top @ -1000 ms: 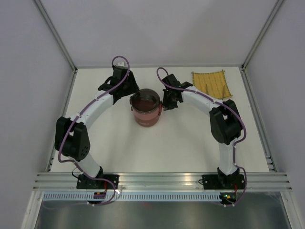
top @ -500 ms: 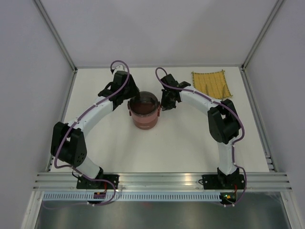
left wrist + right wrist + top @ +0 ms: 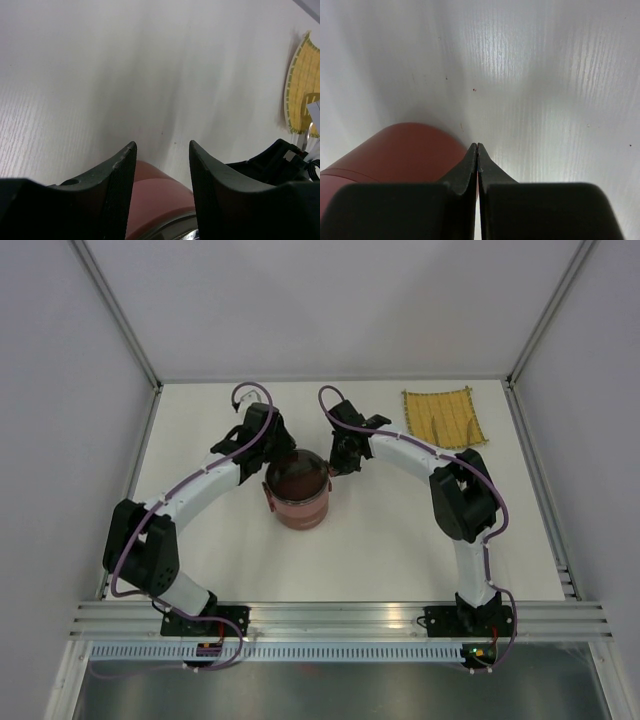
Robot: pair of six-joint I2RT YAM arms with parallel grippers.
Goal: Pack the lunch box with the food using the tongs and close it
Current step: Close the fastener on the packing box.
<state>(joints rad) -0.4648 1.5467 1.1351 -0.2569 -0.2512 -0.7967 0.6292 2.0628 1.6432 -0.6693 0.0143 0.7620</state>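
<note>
Showing the lunch box (image 3: 298,490) standing stacked on the table (image 3: 400,540); spreading the left gripper (image 3: 161,142) released, jaws apart, at its far-left rim; clenching the right gripper (image 3: 478,145) empty, just beside its far-right wall; showing a yellow mat (image 3: 443,417) lying well beyond it, rightward.

Top view: bright, even light from overhead; sharp throughout; faint soft shadows on the white table (image 3: 380,540). Left wrist view: broad grey shadow bands across the table; black fingers (image 3: 116,187) close and slightly soft; small glint on the lunch box (image 3: 160,195) steel rim. Right wrist view: pale glare patch far centre; left side dimmer.
</note>
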